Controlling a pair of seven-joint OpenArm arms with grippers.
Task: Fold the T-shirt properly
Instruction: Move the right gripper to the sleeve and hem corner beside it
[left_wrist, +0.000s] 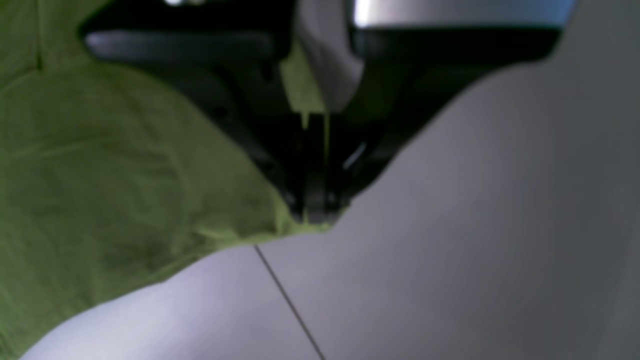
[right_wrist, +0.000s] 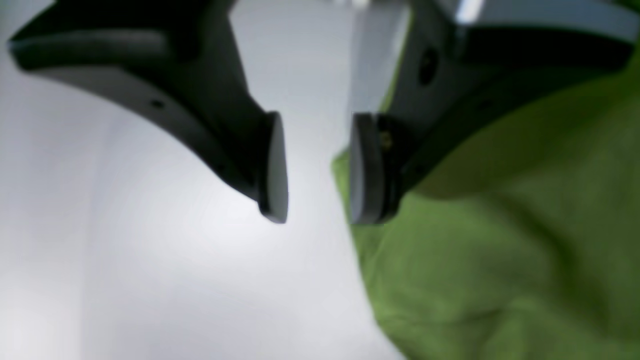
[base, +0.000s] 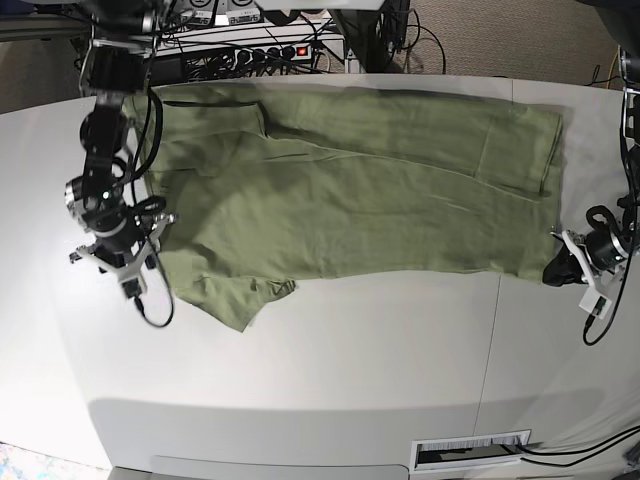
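**Green cloth pinched by one gripper, let go by the other**

Olive-green fabric is clamped between the fingertips of the left gripper (left_wrist: 314, 212). Its two black fingers meet at their tips, and a thin fold of the T-shirt (left_wrist: 115, 170) shows between them. The pinched spot is a lower corner of the cloth, held above the table's (left_wrist: 475, 240) pale grey surface. Only this wrist view shows the grip; from the base view the same gripper (base: 560, 270) is a small dark shape at the garment's corner.

The right gripper (right_wrist: 315, 170) has its fingers spread, with bare table visible in the gap. One grey pad (right_wrist: 274, 165) hangs over the table; the other sits just at the T-shirt's (right_wrist: 500, 270) edge. Nothing lies between the pads.

The base view alone shows the whole layout. The T-shirt (base: 350, 200) lies spread lengthwise across the far half of the white table (base: 330, 370), wrinkled, with a folded flap at its near left corner. The right gripper (base: 130, 262) sits at the shirt's left edge, its arm reaching down from the far left corner. The left arm comes in from the right edge, bent low at the wrist.
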